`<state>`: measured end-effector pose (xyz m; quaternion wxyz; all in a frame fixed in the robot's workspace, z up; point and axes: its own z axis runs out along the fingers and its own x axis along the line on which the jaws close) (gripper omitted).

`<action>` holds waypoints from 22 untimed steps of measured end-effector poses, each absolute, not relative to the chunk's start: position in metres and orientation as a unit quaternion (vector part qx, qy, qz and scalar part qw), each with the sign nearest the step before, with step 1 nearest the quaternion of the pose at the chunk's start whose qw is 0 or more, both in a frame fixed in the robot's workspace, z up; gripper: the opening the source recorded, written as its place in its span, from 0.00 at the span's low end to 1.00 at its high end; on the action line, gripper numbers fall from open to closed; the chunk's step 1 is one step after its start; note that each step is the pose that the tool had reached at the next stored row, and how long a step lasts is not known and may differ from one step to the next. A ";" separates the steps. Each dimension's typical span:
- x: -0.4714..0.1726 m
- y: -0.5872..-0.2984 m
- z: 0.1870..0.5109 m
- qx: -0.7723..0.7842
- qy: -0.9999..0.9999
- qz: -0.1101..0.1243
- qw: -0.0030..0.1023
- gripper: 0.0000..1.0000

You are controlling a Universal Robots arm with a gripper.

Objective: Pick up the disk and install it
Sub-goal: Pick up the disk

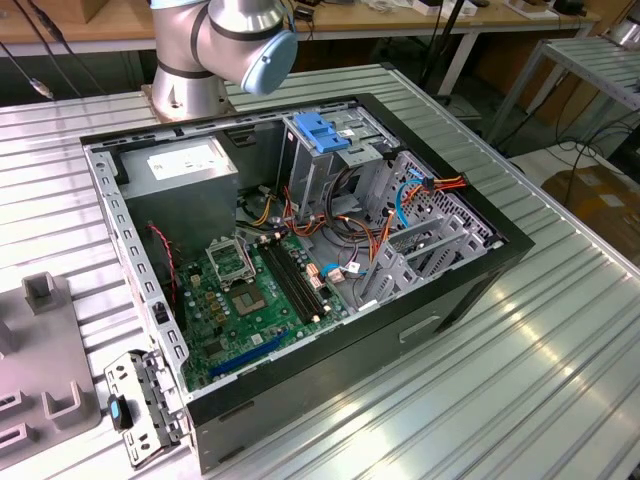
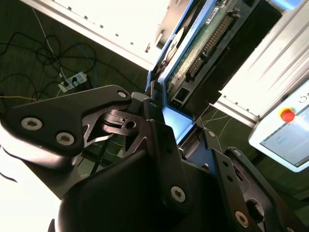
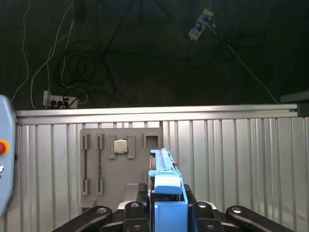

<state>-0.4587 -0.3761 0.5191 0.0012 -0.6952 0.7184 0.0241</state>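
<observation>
My gripper point(image 3: 166, 205) is shut on the disk point(image 3: 166, 186), held on edge high above the table, with its blue side rail standing up between the black fingers point(image 3: 135, 210). In the second wrist view the disk point(image 2: 203, 46) shows its green circuit board and connector row, and its near end sits in the gripper point(image 2: 176, 128). The exterior view shows the open computer case point(image 1: 480, 270) on the ribbed metal table, with the metal cage with a blue plastic top point(image 1: 325, 135) inside it near the back.
A grey fixture tray point(image 3: 120, 183) holding a square chip point(image 3: 120, 146) lies on the ribbed table below me; the tray point(image 1: 45, 360) is at the exterior view's left, beside a loose metal bracket point(image 1: 140, 405). A pendant with a red button point(image 2: 287, 115) hangs close by. Cables and power strips point(image 3: 58, 102) lie on the floor.
</observation>
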 end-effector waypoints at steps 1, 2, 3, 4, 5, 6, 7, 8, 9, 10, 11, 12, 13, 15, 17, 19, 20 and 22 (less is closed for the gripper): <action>-0.458 -0.376 0.519 -0.695 0.718 0.024 0.001 0.37; -0.456 -0.376 0.519 -0.695 0.718 0.024 0.001 0.37; -0.455 -0.376 0.519 -0.695 0.718 0.024 0.001 0.37; -0.454 -0.376 0.519 -0.695 0.718 0.024 0.001 0.37; -0.454 -0.376 0.519 -0.695 0.718 0.024 0.001 0.37; -0.453 -0.376 0.519 -0.695 0.718 0.024 0.001 0.37; -0.452 -0.376 0.519 -0.695 0.718 0.024 0.001 0.37; -0.451 -0.376 0.519 -0.695 0.718 0.024 0.001 0.37; -0.451 -0.376 0.519 -0.695 0.718 0.024 0.001 0.37; -0.450 -0.376 0.519 -0.695 0.718 0.024 0.001 0.37; -0.449 -0.376 0.519 -0.695 0.718 0.024 0.001 0.37; -0.448 -0.376 0.519 -0.695 0.718 0.024 0.001 0.37; -0.448 -0.376 0.519 -0.695 0.718 0.024 0.001 0.37; -0.445 -0.376 0.519 -0.695 0.718 0.024 0.001 0.37; -0.444 -0.376 0.519 -0.695 0.718 0.024 0.001 0.37; -0.442 -0.376 0.519 -0.695 0.718 0.024 0.001 0.37; -0.442 -0.376 0.519 -0.695 0.718 0.024 0.001 0.37; -0.441 -0.376 0.519 -0.695 0.718 0.024 0.001 0.37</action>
